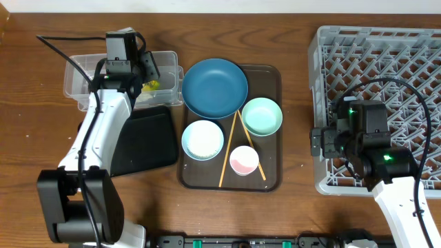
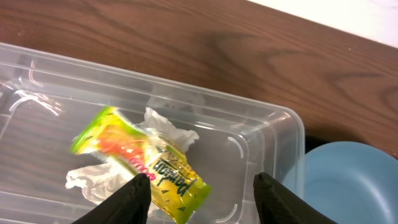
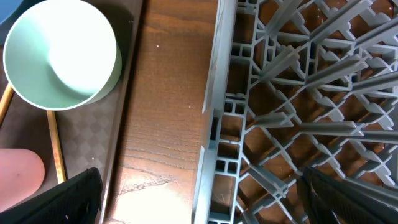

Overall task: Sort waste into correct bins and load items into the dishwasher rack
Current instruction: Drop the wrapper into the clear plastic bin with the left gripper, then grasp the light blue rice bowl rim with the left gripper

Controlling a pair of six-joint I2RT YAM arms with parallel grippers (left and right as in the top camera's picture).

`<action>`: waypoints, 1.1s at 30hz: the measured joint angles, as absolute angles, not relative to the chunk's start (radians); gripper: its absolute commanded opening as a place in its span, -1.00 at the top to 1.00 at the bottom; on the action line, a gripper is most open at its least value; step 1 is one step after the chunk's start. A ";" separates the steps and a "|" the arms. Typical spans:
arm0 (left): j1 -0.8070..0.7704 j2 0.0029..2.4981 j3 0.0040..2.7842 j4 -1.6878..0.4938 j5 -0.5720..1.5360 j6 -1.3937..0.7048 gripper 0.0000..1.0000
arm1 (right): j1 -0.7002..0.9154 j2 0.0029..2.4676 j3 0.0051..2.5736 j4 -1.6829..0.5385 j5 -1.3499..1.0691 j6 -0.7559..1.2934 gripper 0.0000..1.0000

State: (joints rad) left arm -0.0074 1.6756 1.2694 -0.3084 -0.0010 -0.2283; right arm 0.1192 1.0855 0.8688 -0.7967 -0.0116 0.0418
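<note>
My left gripper [image 2: 202, 190] is open above the clear plastic tub [image 1: 76, 77]; the same tub shows in the left wrist view [image 2: 273, 134]. In the tub lie the yellow-green snack wrapper [image 2: 149, 165] and crumpled white tissue [image 2: 171, 127]; the wrapper is blurred. My right gripper [image 3: 199, 199] is open and empty over the left edge of the grey dishwasher rack [image 1: 386, 62], also in the right wrist view [image 3: 298, 93]. On the brown tray [image 1: 270, 76] sit the dark blue bowl [image 1: 214, 87], mint-green bowl [image 1: 262, 116], light blue bowl [image 1: 202, 138], pink cup [image 1: 244, 160] and two chopsticks [image 1: 227, 155]. No rice grains show.
The shallow black tray [image 1: 145, 141] lies below the tub, partly under my left arm. A strip of bare wood table [image 1: 296, 124] separates the brown tray from the rack. The mint bowl [image 3: 62, 53] and pink cup [image 3: 18, 177] also show in the right wrist view.
</note>
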 measured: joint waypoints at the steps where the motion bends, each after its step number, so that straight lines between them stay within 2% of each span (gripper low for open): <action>1: -0.008 1.671 1.269 -0.312 0.000 -0.228 -0.13 | 0.119 1.085 0.869 -0.797 -0.012 0.042 -0.98; 4: -0.012 1.649 1.269 -0.362 0.018 -0.228 -0.14 | 0.119 1.085 0.869 -0.797 -0.012 0.042 -0.99; 8: -0.038 1.606 1.269 -0.516 0.072 -0.226 -0.38 | 0.119 1.085 0.869 -0.798 -0.012 0.042 -0.99; 10: -0.065 1.592 1.269 -0.604 0.088 -0.228 -0.43 | 0.119 1.085 0.869 -0.799 -0.012 0.042 -0.98; 19: -0.201 1.589 1.269 -0.887 0.144 -0.262 -0.44 | 0.119 1.085 0.870 -0.800 -0.012 0.044 -0.98; 33: -0.418 1.589 1.269 -0.919 0.216 -0.265 -0.42 | 0.119 1.085 0.870 -0.801 -0.012 0.044 -0.98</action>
State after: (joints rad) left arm -0.4179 1.5894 1.2686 -0.9188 0.2157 -0.2653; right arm 0.1192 1.0855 0.8696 -0.8009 -0.0116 0.0444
